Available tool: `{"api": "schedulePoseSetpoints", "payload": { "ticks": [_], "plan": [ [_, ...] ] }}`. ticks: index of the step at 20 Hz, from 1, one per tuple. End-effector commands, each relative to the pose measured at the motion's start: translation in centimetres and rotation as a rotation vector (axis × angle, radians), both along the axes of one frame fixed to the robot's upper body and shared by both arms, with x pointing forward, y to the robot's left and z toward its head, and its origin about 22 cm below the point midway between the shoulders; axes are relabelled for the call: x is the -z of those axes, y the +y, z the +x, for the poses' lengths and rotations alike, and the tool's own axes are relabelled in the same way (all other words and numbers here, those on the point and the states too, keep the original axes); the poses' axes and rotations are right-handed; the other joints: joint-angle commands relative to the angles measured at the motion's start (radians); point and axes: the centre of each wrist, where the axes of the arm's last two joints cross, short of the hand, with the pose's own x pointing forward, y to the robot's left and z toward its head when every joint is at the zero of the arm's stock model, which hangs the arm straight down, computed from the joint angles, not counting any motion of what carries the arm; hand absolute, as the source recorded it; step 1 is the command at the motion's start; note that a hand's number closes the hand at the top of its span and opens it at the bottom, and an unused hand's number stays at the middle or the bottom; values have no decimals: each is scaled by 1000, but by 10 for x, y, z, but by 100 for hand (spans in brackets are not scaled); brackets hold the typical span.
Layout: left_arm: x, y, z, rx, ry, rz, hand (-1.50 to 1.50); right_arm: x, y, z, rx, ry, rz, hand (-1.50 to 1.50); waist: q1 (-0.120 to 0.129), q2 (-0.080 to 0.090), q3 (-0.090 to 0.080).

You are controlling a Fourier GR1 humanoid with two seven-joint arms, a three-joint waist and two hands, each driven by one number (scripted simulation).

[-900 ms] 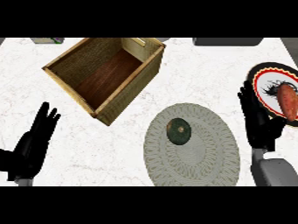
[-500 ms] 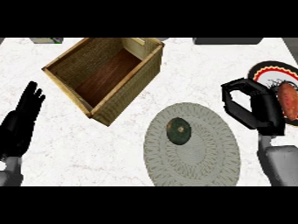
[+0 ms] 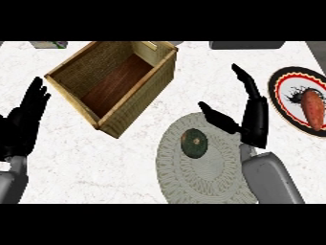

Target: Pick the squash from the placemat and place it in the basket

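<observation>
A small dark green squash [image 3: 193, 143] lies on the round pale woven placemat [image 3: 202, 178] at the lower middle of the head view. The open wooden basket [image 3: 138, 103] stands up and to the left of it, with nothing inside. My right hand [image 3: 253, 117] hovers over the mat's upper right edge, fingers straight and pointing up, thumb spread toward the squash, a short gap away. My left hand [image 3: 18, 125] rests open at the left edge, fingers up.
A plate [image 3: 284, 91] with a red and black rim sits at the right edge, holding an orange carrot-like vegetable [image 3: 312, 108]. Grey objects [image 3: 246, 45] line the counter's far edge. White marble counter [image 3: 88, 162] lies between the basket and my left hand.
My right hand has moved left from the plate to the mat's edge and straightened its fingers. My left hand has shifted slightly up at the left edge.
</observation>
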Motion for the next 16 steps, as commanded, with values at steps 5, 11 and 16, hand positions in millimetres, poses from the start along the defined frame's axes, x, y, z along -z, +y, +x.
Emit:
{"api": "schedulePoseSetpoints", "payload": {
  "ticks": [5,11,16],
  "plan": [
    [-2,8,1,-26,24,1,0,-33,-21,-3,94,362,-293,-150,-31,-16,-5],
    [-3,14,-3,-47,18,19,0,-57,-13,-22,-85,733,-495,-150,-28,-19,-4],
    [-2,-8,3,-21,-2,4,0,-119,-2,-60,-144,803,-475,-150,-14,-4,2]
  ]
}}
